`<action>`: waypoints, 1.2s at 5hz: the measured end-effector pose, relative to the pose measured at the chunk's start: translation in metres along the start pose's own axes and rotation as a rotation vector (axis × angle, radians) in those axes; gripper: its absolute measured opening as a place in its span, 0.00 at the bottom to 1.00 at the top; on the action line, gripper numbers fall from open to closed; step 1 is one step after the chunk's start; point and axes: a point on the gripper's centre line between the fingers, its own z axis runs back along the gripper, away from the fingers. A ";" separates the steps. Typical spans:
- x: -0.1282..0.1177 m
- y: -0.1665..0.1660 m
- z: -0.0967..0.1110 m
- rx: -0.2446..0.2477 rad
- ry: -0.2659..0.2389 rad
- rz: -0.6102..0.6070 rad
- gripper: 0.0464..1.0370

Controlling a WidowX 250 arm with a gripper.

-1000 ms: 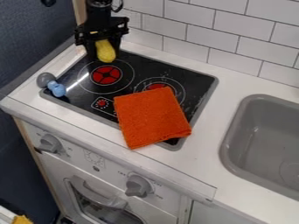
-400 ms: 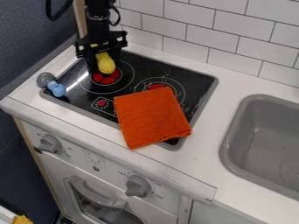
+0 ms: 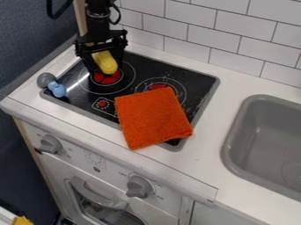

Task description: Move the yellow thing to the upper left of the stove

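The yellow thing (image 3: 106, 63) was found at the far left of the stove (image 3: 134, 68), its near end beside or over the far edge of the red burner disc (image 3: 106, 79). It lay directly below the body of the gripper (image 3: 105, 65), within the gripper's mouth and offset to neither side. Its long axis ran from far left to near right, slanting slightly across the line of the arm (image 3: 97, 19). The gripper was opening, but whether it had hold of the piece could not be told. Contact with the stove top could not be confirmed either. The arm entered from the top edge, its wrist above the stove's far left corner and the gripper pointing down. Placement was judged near complete; release called for support beneath, then a straight lift to avoid dragging the piece.
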 end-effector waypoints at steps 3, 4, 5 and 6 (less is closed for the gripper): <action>-0.002 0.009 0.049 -0.042 -0.084 0.044 0.96; -0.002 0.007 0.052 -0.046 -0.089 0.040 0.96; -0.003 0.007 0.051 -0.046 -0.088 0.038 0.96; -0.003 0.007 0.051 -0.045 -0.087 0.038 0.96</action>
